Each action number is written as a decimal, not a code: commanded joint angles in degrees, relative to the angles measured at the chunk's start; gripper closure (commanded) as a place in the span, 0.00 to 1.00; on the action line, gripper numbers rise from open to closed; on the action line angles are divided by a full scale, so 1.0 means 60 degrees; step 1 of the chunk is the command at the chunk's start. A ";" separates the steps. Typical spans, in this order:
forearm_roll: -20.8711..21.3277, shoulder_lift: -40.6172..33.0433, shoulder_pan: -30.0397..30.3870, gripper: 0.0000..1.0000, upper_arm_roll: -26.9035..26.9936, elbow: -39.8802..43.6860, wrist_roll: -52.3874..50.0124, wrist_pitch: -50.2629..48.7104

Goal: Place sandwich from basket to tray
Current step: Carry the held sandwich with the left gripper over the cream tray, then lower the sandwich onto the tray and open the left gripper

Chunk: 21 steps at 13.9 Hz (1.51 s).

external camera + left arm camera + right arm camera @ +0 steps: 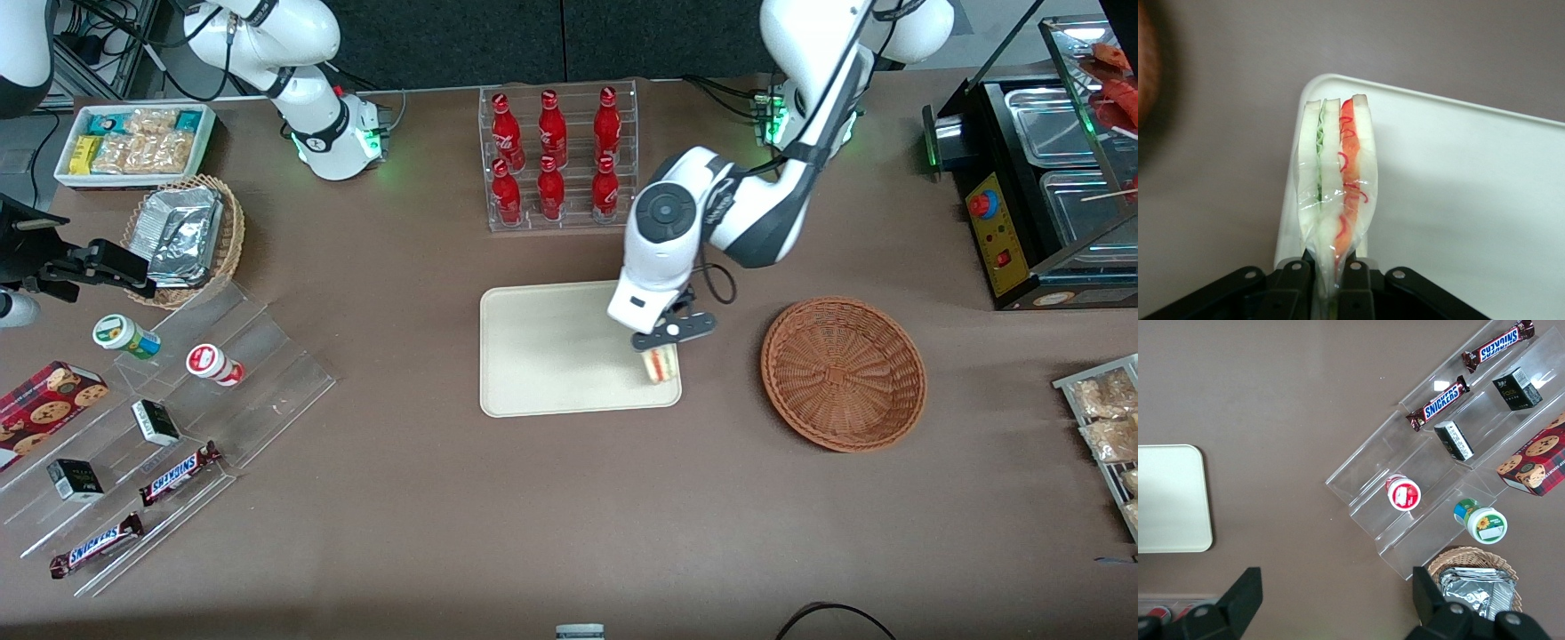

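Observation:
The sandwich [659,364] [1337,187], a wrapped wedge of pale bread with green and red-orange filling, hangs over the tray's corner nearest the basket. My left gripper [660,348] [1329,280] is shut on the sandwich's wrapped narrow end, well above the cream-white tray [551,351] [1471,200]. The reddish-brown wicker basket [843,372] stands on the table beside the tray, toward the working arm's end, with nothing in it. Whether the sandwich touches the tray I cannot tell.
A clear rack of red bottles [556,156] stands farther from the front camera than the tray. A clear stepped stand with snack bars and cups [160,427], a small wicker basket of foil packets [185,238] and a white bin of snacks [133,142] lie toward the parked arm's end. A black appliance [1031,178] sits at the working arm's end.

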 commanded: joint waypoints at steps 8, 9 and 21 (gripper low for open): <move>-0.0834 0.0949 -0.0635 1.00 -0.0261 0.0446 0.0352 0.1699; -0.0935 0.0950 -0.0738 1.00 -0.0247 0.0329 0.0351 0.1875; -0.0775 0.1682 -0.1179 1.00 -0.0247 0.0299 0.0893 0.2229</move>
